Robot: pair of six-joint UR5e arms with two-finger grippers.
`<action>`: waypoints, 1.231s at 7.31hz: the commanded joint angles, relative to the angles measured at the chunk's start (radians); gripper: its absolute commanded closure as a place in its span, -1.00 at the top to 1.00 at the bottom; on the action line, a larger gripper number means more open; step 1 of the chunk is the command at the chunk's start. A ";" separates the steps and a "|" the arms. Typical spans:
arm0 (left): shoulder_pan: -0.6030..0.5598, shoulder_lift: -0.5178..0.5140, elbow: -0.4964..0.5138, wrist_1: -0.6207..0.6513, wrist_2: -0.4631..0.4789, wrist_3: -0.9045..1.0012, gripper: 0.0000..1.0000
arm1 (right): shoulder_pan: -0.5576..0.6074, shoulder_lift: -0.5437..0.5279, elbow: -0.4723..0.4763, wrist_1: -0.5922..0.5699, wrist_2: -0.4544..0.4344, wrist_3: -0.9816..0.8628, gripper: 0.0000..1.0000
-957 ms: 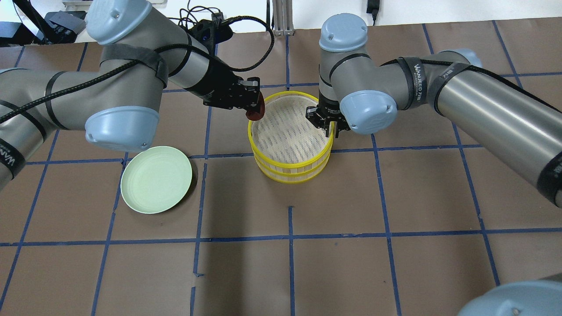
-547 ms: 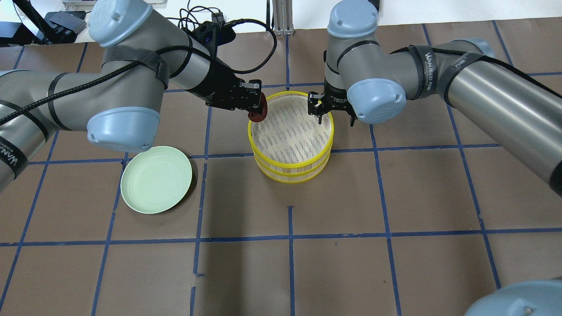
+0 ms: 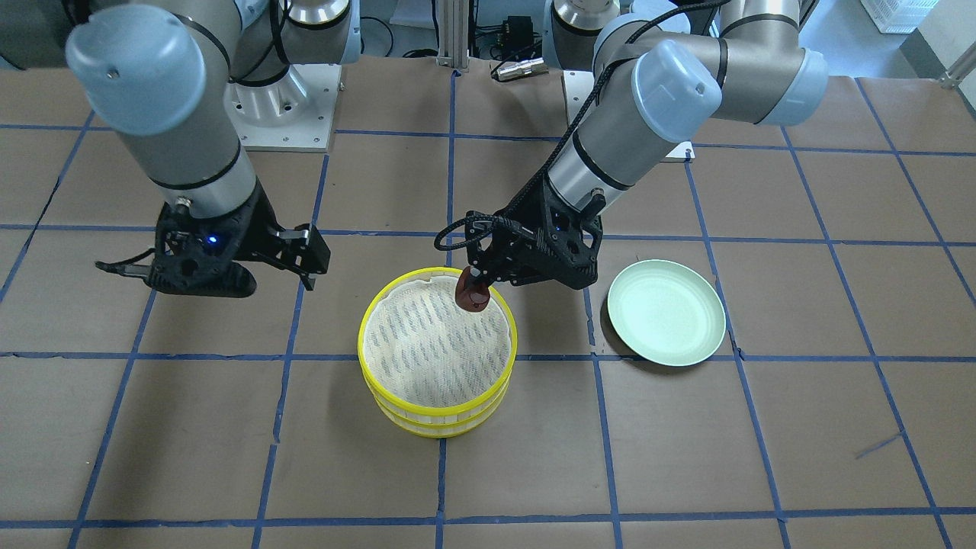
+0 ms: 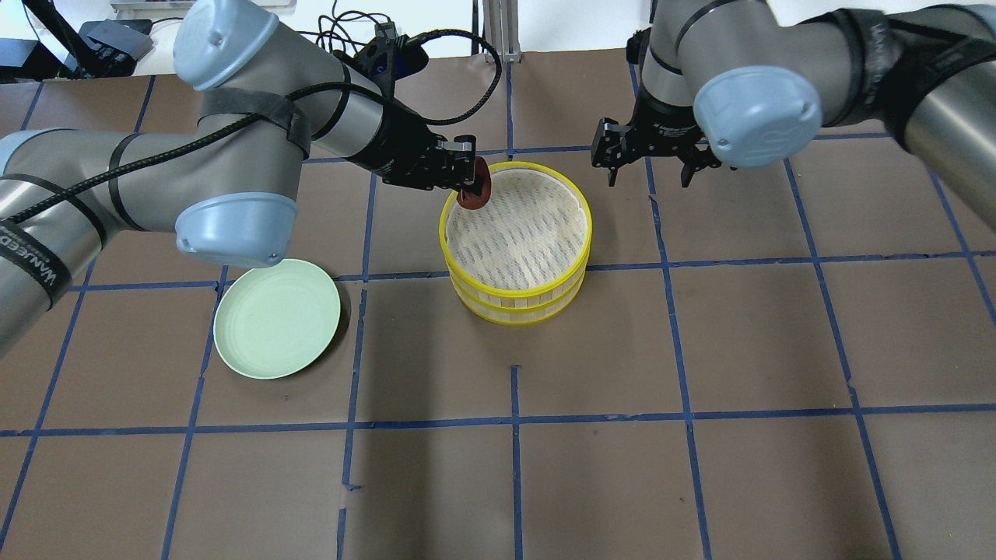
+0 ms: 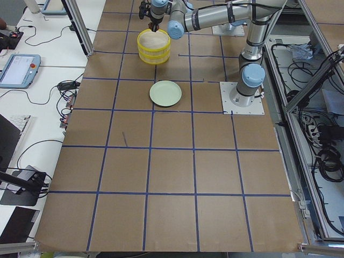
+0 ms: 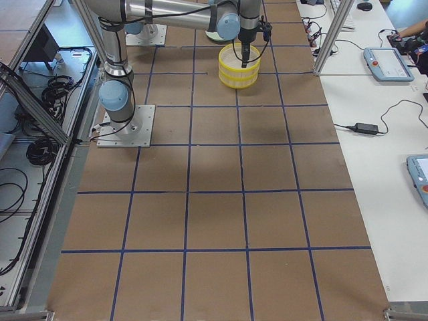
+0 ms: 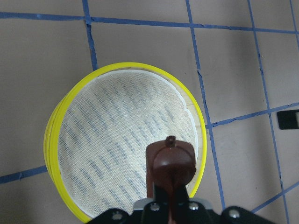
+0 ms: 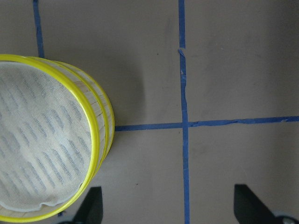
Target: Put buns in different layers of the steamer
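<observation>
My left gripper [image 4: 469, 183] is shut on the dark reddish-brown bun [image 4: 474, 194] and holds it just above the far left rim of the steamer [image 4: 513, 306]. The bun also shows in the front view [image 3: 472, 294] and the left wrist view [image 7: 171, 161]. The steamer's two yellow-rimmed trays are stacked, and the top white liner [image 4: 515, 225] is bare. My right gripper [image 4: 648, 176] is open and empty, off the steamer's far right side. The white bun is in no view.
A pale green plate [image 4: 276, 319] lies empty on the brown table, to the left of the steamer and nearer the robot. Blue tape lines cross the table. Cables and a power strip lie at the far edge.
My right gripper has left the steamer's right rim, opened, and moved up and away to the far right. My left gripper has carried the brown bun slightly rightward over the rim.
</observation>
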 commanded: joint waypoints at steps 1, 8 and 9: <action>-0.001 -0.028 -0.002 0.035 -0.065 0.007 -0.74 | -0.054 -0.063 -0.143 0.249 0.005 -0.065 1.00; -0.018 -0.069 -0.013 0.158 -0.061 0.007 0.30 | -0.081 -0.176 -0.005 0.232 -0.008 -0.105 1.00; -0.019 -0.069 -0.013 0.158 -0.061 0.005 0.31 | -0.083 -0.176 0.012 0.203 -0.017 -0.111 1.00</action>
